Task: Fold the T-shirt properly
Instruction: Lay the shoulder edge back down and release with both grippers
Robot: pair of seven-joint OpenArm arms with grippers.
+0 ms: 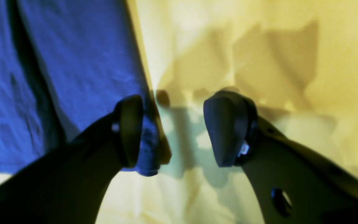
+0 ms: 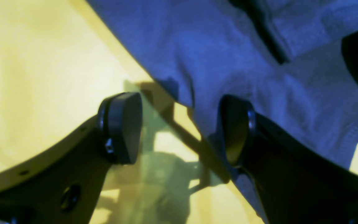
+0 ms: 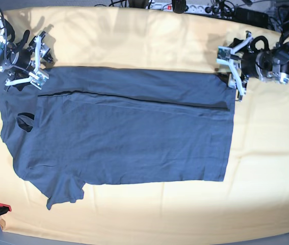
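Right gripper spread wide at a shirt edge

One dark, rounded finger hangs over the yellow cloth; the other overlaps the hem of the slate-blue cotton T-shirt (contact unclear), nothing between them.

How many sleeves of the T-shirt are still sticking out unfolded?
1: the sleeve at the T-shirt's near-left corner in the base view. The far sleeve appears folded in under the band by the right gripper.
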